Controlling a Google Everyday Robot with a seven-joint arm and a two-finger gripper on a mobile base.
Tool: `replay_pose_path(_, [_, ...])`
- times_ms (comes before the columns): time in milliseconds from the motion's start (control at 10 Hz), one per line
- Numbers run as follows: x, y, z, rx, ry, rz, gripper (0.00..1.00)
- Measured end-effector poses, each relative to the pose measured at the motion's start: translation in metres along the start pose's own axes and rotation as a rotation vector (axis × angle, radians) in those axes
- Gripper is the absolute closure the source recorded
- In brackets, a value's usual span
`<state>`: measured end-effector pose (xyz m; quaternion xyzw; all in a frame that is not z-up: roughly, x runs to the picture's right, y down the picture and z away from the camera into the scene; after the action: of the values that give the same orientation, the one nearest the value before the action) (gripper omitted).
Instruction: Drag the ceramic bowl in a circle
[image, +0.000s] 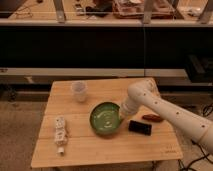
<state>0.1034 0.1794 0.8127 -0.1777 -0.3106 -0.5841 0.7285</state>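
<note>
The ceramic bowl is wide, shallow and glossy green with pale marks inside. It sits near the middle of the wooden table. My gripper comes down from the white arm on the right and is at the bowl's right rim. Its tip is hidden against the rim.
A small white cup stands behind and left of the bowl. A white packet lies at the front left. A black flat object and a reddish-brown item lie just right of the bowl. Dark shelving runs behind the table.
</note>
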Motion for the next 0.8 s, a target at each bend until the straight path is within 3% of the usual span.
replay_pose_path(200, [-0.047, 0.004, -0.001, -0.024, -0.015, 0.036, 1.0])
replay_pose_path(400, [-0.083, -0.004, 0.0, -0.026, -0.046, 0.018, 1.0])
replay_pose_path(800, [-0.095, -0.071, 0.014, 0.088, -0.117, -0.134, 1.0])
